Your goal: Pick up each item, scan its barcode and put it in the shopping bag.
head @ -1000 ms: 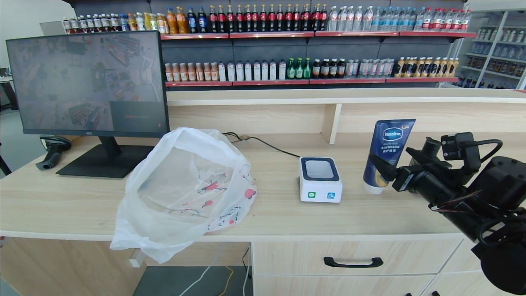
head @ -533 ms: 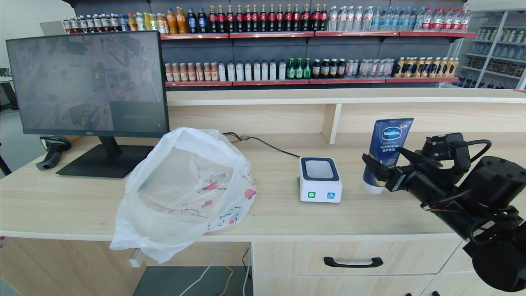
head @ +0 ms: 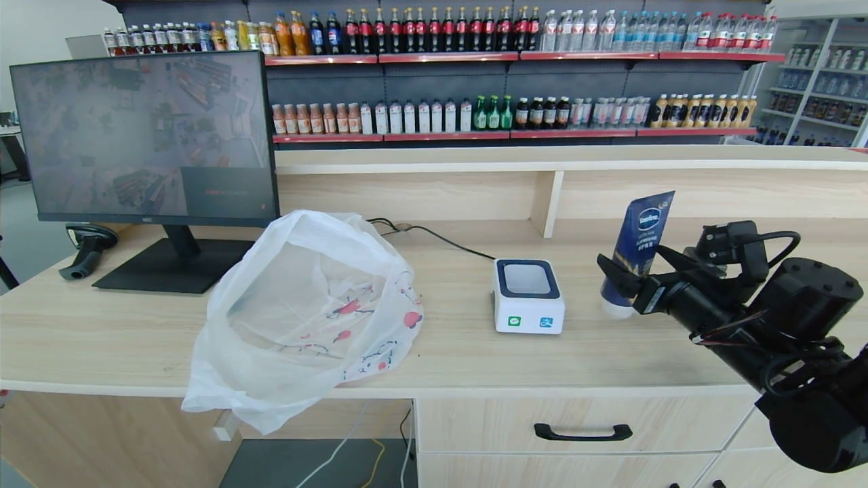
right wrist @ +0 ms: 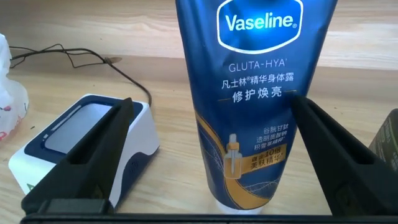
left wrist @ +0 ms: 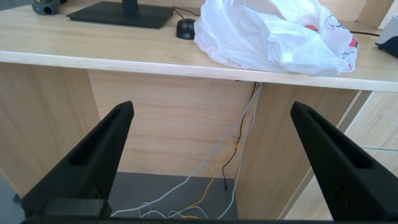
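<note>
A dark blue lotion tube (head: 641, 237) stands cap-down on the right of the wooden counter (head: 441, 352). My right gripper (head: 635, 266) is open with a finger on each side of the tube's lower half. The right wrist view shows the tube (right wrist: 255, 106) between the open fingers (right wrist: 81, 162), near the fingertips. The white barcode scanner (head: 527, 295) with its blue-framed window sits just left of the tube, and it is the scanner (right wrist: 81, 143) beside the tube in the right wrist view. A white shopping bag (head: 305, 312) lies open at the counter's front left. My left gripper (left wrist: 211, 109) hangs open just above counter height, facing the bag (left wrist: 273, 37).
A monitor (head: 142, 135) on a black stand fills the back left, with a handheld scan gun (head: 85, 251) beside it. A cable (head: 434, 237) runs from the scanner to the back. A raised ledge (head: 569, 159) borders the counter behind. Cables (left wrist: 239, 162) hang under the counter.
My right gripper has moved left and closer, so its fingers now straddle the tube. The tube has turned and shows a narrower face, leaning slightly.
</note>
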